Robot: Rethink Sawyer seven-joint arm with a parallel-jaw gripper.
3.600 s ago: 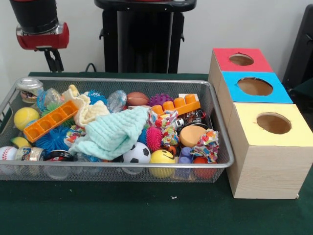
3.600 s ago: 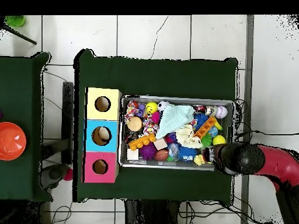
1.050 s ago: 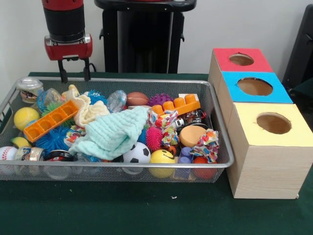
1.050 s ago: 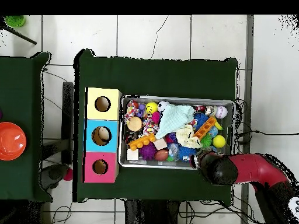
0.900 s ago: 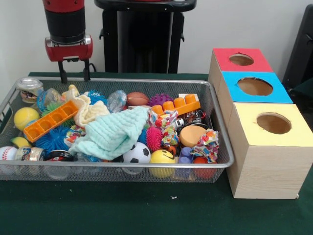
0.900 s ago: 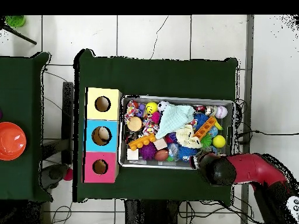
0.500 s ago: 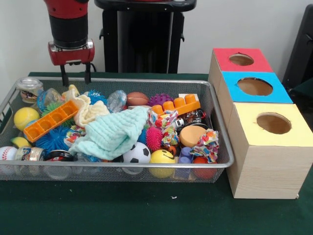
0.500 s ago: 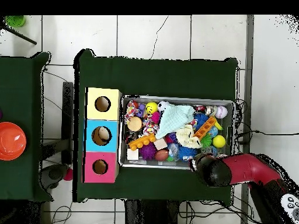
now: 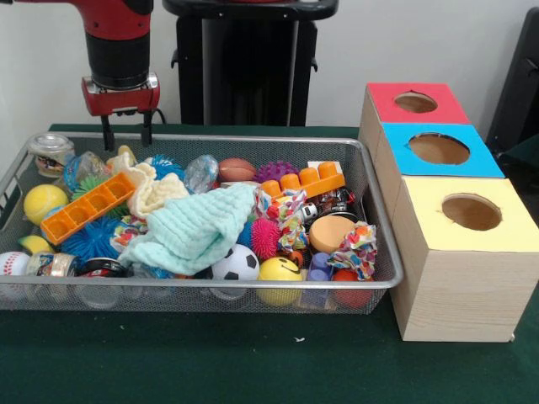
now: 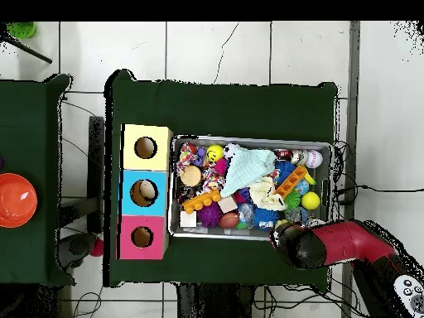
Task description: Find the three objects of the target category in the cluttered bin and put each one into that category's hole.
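**Gripper open and empty above bin's back rim**

Fingers (image 9: 106, 133) of the gripper (image 9: 125, 132) hang spread apart, holding nothing, just above the wire bin (image 9: 370, 202) at its far rim. Directly below lie a cream cloth (image 9: 156, 192), an orange tray (image 9: 88, 207) and a jar (image 9: 50, 153). A mint cloth (image 9: 195, 231) covers the middle. Three holed boxes (image 9: 438, 151) stand beside the bin, well apart from the fingers.

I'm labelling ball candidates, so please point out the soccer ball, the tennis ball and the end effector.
soccer ball (image 9: 235, 263), front view, on its white panel
tennis ball (image 9: 44, 203), front view, at its centre
end effector (image 9: 125, 135), front view, midway between its open fingertips
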